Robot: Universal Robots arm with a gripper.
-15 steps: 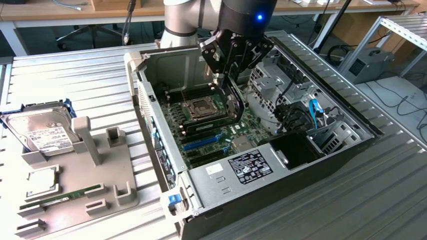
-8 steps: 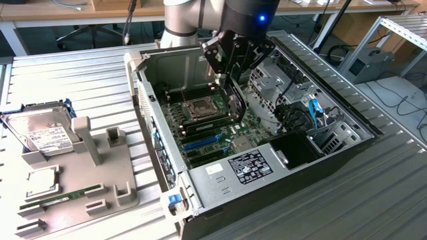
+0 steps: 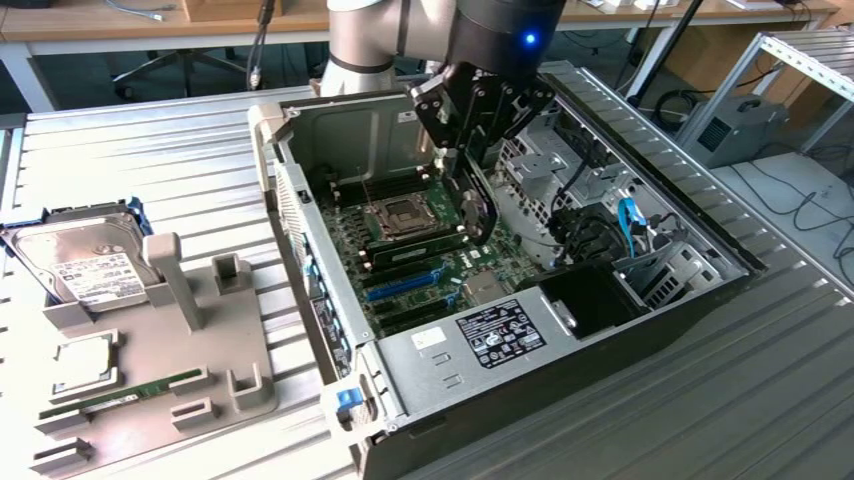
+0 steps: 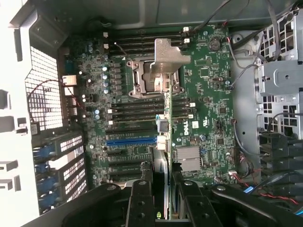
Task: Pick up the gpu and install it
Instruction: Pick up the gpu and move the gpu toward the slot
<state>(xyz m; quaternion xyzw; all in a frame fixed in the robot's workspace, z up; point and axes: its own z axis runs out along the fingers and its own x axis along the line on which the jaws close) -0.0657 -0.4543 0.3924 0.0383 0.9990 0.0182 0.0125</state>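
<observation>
Claw [image 3: 470, 150] vertical above the motherboard [image 4: 208, 94], gpu [image 4: 163, 127] in its grip.

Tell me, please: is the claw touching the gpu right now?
Touching. The wrist view shows the claw closed on both faces of the gpu, which is seen edge-on, with no gap between them.

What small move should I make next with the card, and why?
Probably shift sideways toward the blue slot before lowering. The gripper holds the graphics card edge-on above the board, and its metal bracket hangs over the processor socket, not lined up with that slot.
</observation>
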